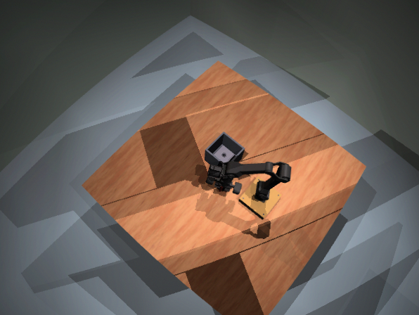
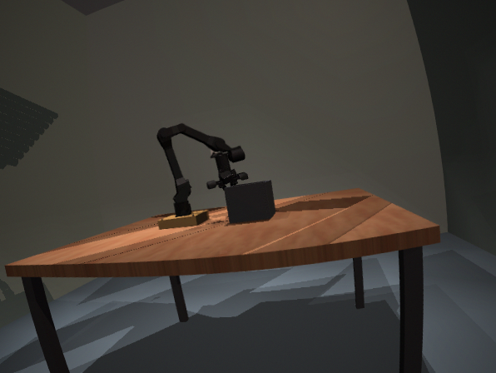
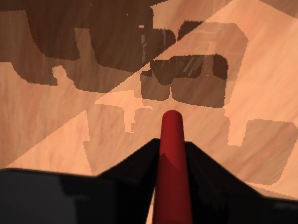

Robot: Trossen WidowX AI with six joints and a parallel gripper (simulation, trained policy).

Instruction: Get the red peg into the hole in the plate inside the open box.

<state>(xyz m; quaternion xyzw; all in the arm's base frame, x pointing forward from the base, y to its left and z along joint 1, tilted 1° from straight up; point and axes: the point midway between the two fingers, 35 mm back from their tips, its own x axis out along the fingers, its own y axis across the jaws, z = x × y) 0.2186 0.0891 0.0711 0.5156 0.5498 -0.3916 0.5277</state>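
The hand [image 1: 221, 188] [image 2: 228, 184] [image 3: 172, 146] is clamped on the red peg [image 1: 221, 189] [image 3: 173, 170], whose visible end points to twelve o'clock in the wrist view. Seen from the top, the peg is outside the open grey box [image 1: 211, 157] [image 2: 250, 201], which stands on the wooden desk [image 1: 158, 228] [image 2: 291, 241] at twelve o'clock from the hand. The yellow base plate [image 1: 271, 204] [image 2: 179, 223] lies between three and four.

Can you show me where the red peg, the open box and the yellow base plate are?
Red peg [image 1: 221, 189] [image 3: 173, 170]: top, wrist; its side.
Open box [image 1: 241, 155] [image 2: 250, 202]: top, exterior; outer wall.
Yellow base plate [image 1: 264, 209] [image 2: 176, 223]: top, exterior; edge.
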